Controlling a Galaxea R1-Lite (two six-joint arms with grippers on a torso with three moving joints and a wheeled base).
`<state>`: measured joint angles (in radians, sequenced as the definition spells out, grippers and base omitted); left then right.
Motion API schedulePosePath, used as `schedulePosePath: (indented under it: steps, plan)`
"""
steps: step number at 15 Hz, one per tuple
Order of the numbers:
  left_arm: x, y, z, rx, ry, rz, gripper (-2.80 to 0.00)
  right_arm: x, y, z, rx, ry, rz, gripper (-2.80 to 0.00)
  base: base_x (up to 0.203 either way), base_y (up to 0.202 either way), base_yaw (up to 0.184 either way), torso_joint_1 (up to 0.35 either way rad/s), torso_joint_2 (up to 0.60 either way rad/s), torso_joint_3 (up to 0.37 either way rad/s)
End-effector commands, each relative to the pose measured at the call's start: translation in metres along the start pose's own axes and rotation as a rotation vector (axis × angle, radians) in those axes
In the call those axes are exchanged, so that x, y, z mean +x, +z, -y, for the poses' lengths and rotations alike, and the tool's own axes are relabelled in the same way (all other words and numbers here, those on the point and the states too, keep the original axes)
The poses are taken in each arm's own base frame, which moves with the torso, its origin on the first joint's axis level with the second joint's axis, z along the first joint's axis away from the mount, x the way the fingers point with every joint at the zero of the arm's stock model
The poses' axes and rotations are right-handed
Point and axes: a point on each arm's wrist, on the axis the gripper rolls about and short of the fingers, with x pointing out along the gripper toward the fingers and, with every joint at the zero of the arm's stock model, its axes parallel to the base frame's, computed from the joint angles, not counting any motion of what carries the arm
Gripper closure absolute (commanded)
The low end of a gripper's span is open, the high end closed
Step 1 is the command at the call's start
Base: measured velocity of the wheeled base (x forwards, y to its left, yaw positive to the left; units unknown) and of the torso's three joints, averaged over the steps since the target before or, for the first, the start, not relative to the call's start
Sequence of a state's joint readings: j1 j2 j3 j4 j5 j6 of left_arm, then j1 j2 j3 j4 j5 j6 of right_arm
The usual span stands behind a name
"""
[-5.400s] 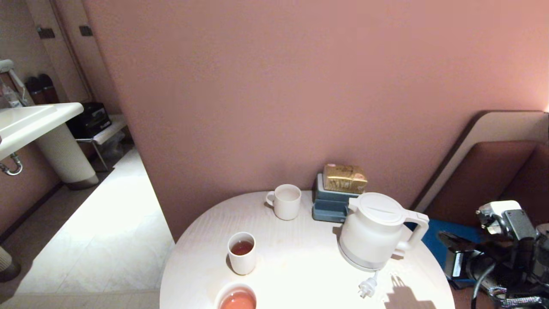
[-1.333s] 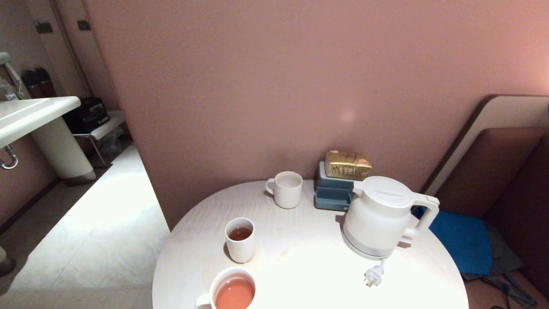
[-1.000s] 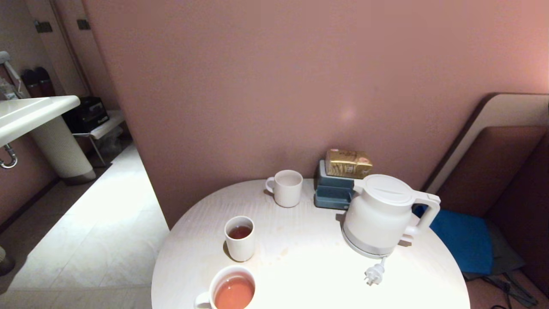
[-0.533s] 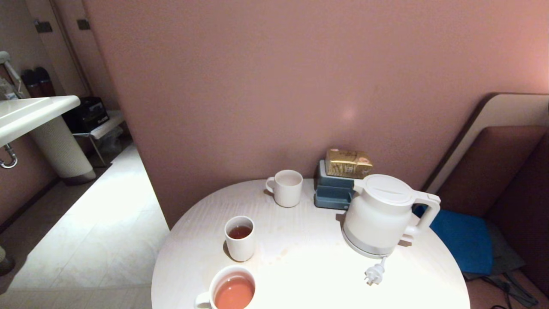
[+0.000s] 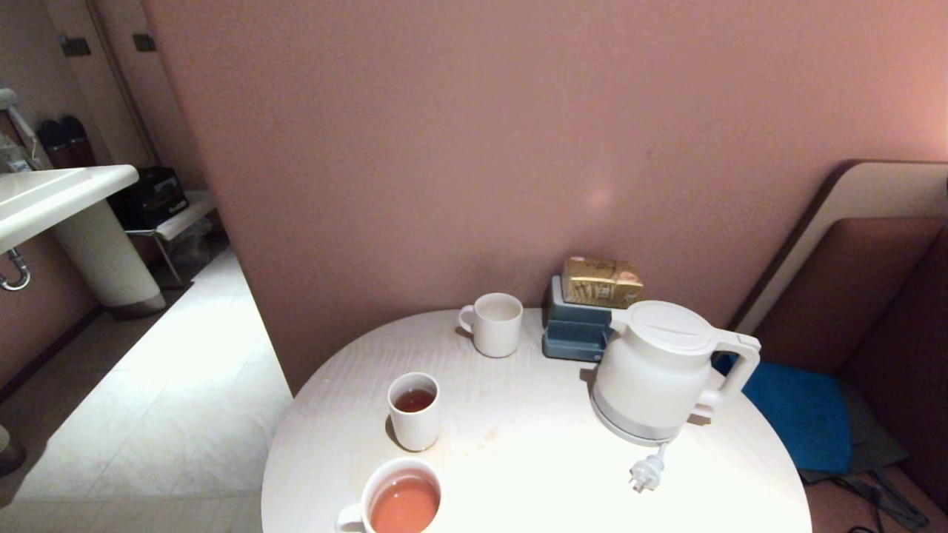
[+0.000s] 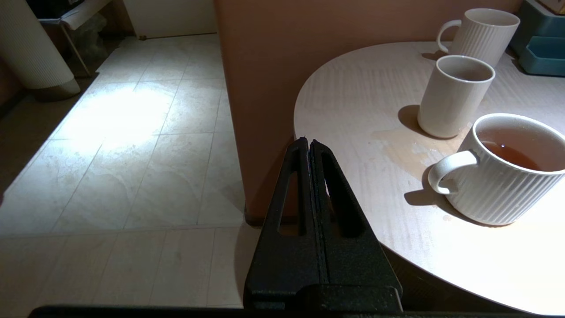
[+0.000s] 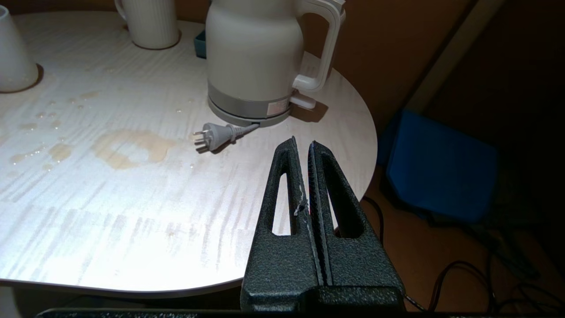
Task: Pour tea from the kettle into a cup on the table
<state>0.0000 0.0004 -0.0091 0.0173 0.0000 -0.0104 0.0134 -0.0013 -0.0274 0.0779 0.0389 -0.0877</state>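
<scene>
One kettle [image 5: 655,370] on the bench [image 5: 533,459] – right side – plus one cup [image 5: 415,411] of tea [image 5: 414,400] and two mugs [image 5: 495,324]. Left gripper [image 6: 309,143] and right gripper [image 7: 302,143] both have jaws closed, empty, just off the bench edge.

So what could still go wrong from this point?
The kettle plug lies loose beside its base; the cord could drag when lifted. Spilled puddles already wet the table, so things may slide. The cup stands close to the ribbed mug, risking a bump.

no legible text, labels or numbers anywhere
</scene>
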Motion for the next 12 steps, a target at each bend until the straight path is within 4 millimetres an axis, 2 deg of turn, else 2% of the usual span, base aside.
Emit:
schedulePosePath:
  steps: [1, 12]
  plan:
    - [0.0001, 0.0001, 0.0, 0.0, 0.0, -0.001, 0.0, 0.0001, 0.0, 0.0, 0.0, 0.001, -0.001, 0.0, 0.0, 0.0, 0.0, 0.0, 0.0, 0.0]
    - [0.0001, 0.0, 0.0, 0.0, 0.0, -0.001, 0.0, 0.0001, 0.0, 0.0, -0.001, 0.001, -0.001, 0.0, 0.0, 0.0, 0.0, 0.0, 0.0, 0.0]
